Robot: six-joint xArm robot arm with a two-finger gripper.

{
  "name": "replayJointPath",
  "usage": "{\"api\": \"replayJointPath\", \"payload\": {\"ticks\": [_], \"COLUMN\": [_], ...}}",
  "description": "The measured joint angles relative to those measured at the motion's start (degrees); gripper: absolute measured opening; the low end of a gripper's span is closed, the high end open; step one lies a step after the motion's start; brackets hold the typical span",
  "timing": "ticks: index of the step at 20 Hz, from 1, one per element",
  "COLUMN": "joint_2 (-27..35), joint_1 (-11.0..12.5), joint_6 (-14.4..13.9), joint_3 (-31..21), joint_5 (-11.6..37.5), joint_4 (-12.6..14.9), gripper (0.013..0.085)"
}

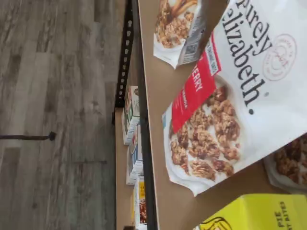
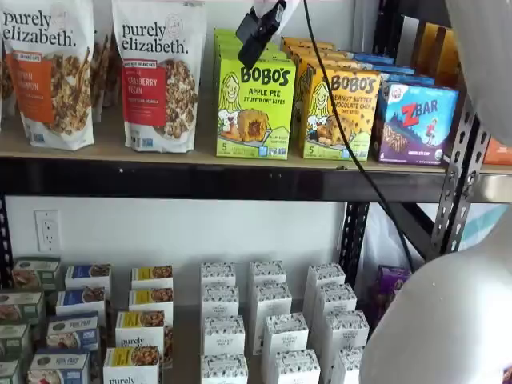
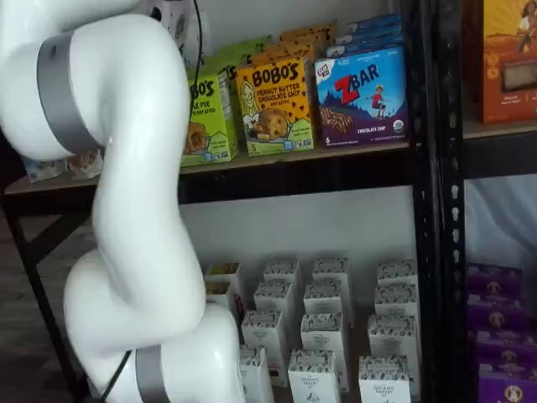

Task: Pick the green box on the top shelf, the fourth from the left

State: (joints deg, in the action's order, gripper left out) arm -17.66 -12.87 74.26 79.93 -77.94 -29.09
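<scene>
The green box [image 2: 254, 108], a lime-green Bobo's Apple Pie carton, stands upright at the front of the top shelf [image 2: 200, 178]. In a shelf view my arm partly hides the box [image 3: 205, 117]. A corner of it shows in the wrist view [image 1: 259, 213], on the tan board [image 1: 158, 143]. My gripper [image 2: 258, 36] hangs from the view's upper edge, in front of and just above the box's upper edge, with a black cable beside it. Its black fingers show side-on with no plain gap. They hold nothing.
Purely Elizabeth granola bags [image 2: 158, 72] stand to the left of the green box. A yellow-orange Bobo's box [image 2: 340, 112] and a blue Zbar box [image 2: 416, 120] stand to its right. Small white boxes [image 2: 280, 328] fill the lower level. My white arm [image 3: 126, 210] fills the foreground.
</scene>
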Motion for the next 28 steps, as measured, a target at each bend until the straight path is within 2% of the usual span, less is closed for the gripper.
{"api": "replayJointPath", "payload": {"ticks": [10, 20, 28], "joint_2": [3.97, 5.81, 8.12], "joint_1": [0.70, 1.47, 2.38], "joint_6": [0.45, 1.51, 2.32], "joint_3": [4.54, 5.62, 8.25], "joint_5": [-1.89, -1.51, -4.37], "joint_4": [1.53, 2.61, 3.25], "gripper": [0.0850, 0.0850, 0.0850]}}
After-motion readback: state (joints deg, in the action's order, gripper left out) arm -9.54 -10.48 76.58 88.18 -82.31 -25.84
